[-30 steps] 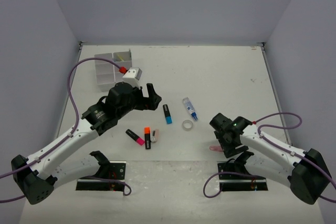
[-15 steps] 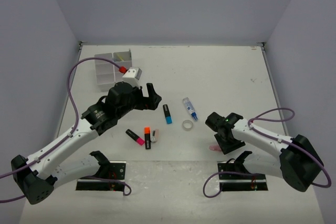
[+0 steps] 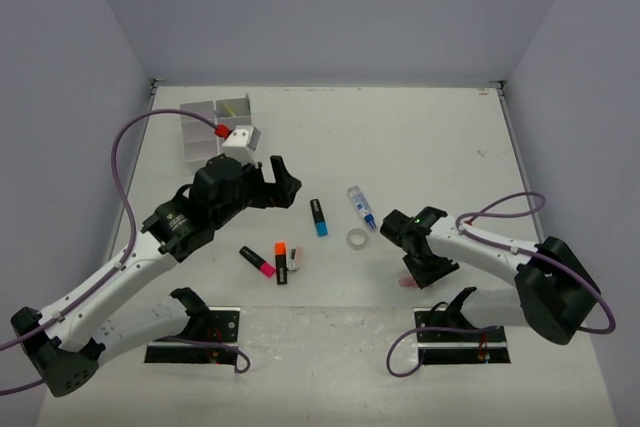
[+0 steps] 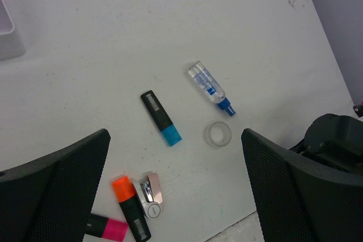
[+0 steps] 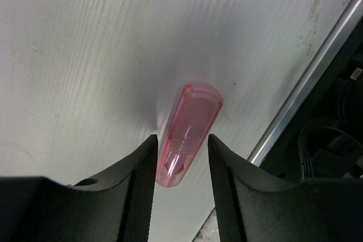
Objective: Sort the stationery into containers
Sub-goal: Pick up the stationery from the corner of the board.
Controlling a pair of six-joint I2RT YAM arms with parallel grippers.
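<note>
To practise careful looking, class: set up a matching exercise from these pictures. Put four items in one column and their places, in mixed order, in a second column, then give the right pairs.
Items
1 clear tape ring
2 pink translucent piece
3 orange-ended highlighter
4 compartment tray

Places
A far-left part of the table
B between the right tool's fingers
C close to the blue-capped tube's cap
D beside the pink-ended highlighter

Pairs: 1-C; 2-B; 3-D; 4-A
</note>
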